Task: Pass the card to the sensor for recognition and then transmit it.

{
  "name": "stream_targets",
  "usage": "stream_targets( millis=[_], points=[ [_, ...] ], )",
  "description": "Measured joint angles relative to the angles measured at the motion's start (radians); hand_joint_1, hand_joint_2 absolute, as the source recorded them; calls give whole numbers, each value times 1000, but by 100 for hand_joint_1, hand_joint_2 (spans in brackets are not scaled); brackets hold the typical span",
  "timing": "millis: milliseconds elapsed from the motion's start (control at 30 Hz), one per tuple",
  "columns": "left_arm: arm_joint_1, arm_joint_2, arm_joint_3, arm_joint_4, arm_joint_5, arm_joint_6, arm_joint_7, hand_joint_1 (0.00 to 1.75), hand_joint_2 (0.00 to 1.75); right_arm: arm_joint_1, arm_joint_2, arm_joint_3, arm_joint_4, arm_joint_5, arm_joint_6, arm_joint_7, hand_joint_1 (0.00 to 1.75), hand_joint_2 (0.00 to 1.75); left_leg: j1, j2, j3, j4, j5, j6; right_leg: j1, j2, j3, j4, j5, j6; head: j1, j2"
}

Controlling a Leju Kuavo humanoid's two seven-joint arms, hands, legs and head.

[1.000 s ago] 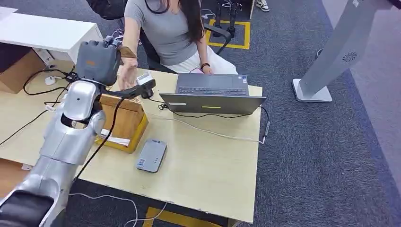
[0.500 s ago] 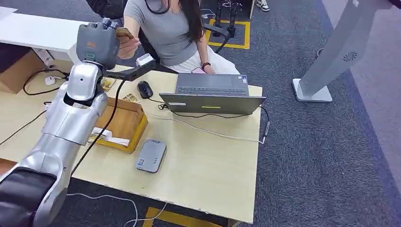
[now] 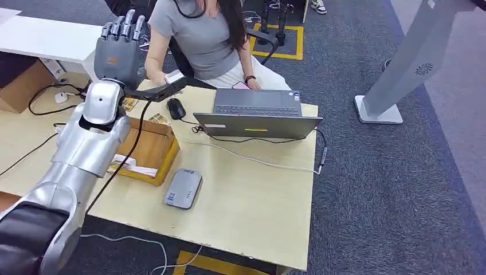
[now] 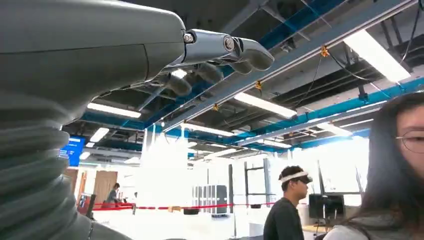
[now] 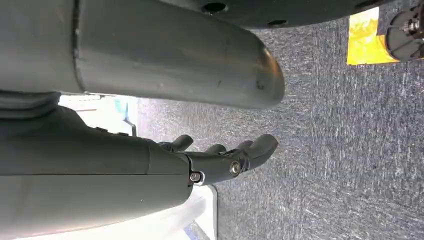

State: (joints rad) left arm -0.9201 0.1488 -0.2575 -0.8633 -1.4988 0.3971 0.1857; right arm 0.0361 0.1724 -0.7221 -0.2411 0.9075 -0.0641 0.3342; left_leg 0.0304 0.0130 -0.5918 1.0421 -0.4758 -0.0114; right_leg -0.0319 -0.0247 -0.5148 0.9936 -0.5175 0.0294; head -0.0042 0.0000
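above the far left corner of the desk (image 3: 252, 212), the left hand (image 3: 119, 43) is raised with fingers straight and apart, holding nothing. half a second ago a card was pinched in it and the seated person's hand was closing on that card; now the card is gone from the robot's fingers and the person's arm (image 3: 153, 63) has dropped toward the desk edge. the card itself cannot be made out in these pictures; judged to have passed to the person. the sensor (image 3: 183, 188), a flat grey reader, lies near the front edge beside the wooden box (image 3: 150, 148). the right hand (image 5: 220, 160) hangs over the carpet, fingers loosely extended, empty. handover appears complete; only withdrawal of the arm seems left.
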Motion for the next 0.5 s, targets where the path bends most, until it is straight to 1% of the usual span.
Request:
stream_targets(
  millis=[67,100,200,233,367,400,433,500],
  points=[
    [23,4,0,-13,50,36,-44,0,175,0,0,-4,0,0,0,-2,0,0,0,0,0,0,0,0,0,0,0,0,0,0,0,0],
    [52,10,3,-41,95,61,-76,0,175,0,0,-6,0,0,0,-4,0,0,0,0,0,0,0,0,0,0,1,0,0,0,0,0],
    [178,38,13,-183,233,132,-173,0,175,1,0,-10,0,0,-1,-13,0,0,0,1,0,-1,0,0,0,2,0,0,0,0,0,0],
    [194,43,15,-200,248,139,-183,0,175,1,0,-11,0,0,-1,-14,0,0,0,2,0,-1,-1,0,0,2,0,0,0,0,0,0],
    [204,45,17,-209,256,142,-187,0,175,1,0,-11,0,0,-2,-14,0,0,0,2,0,-1,-1,-1,0,2,0,0,0,0,0,0],
    [319,66,45,-330,312,164,-230,0,175,3,0,-22,2,0,-3,-21,0,0,0,2,0,-1,-1,-1,0,2,-2,0,-1,0,0,0],
    [389,82,74,-412,320,160,-244,0,175,4,0,-32,2,3,-4,-24,0,0,0,-1,-1,-1,-1,-1,0,-1,-1,0,-2,0,0,0],
    [418,88,93,-455,345,179,-269,0,175,4,0,-34,2,13,-5,-25,0,0,0,0,-1,-1,0,-1,0,-1,0,0,-1,0,0,0]
  ],
)
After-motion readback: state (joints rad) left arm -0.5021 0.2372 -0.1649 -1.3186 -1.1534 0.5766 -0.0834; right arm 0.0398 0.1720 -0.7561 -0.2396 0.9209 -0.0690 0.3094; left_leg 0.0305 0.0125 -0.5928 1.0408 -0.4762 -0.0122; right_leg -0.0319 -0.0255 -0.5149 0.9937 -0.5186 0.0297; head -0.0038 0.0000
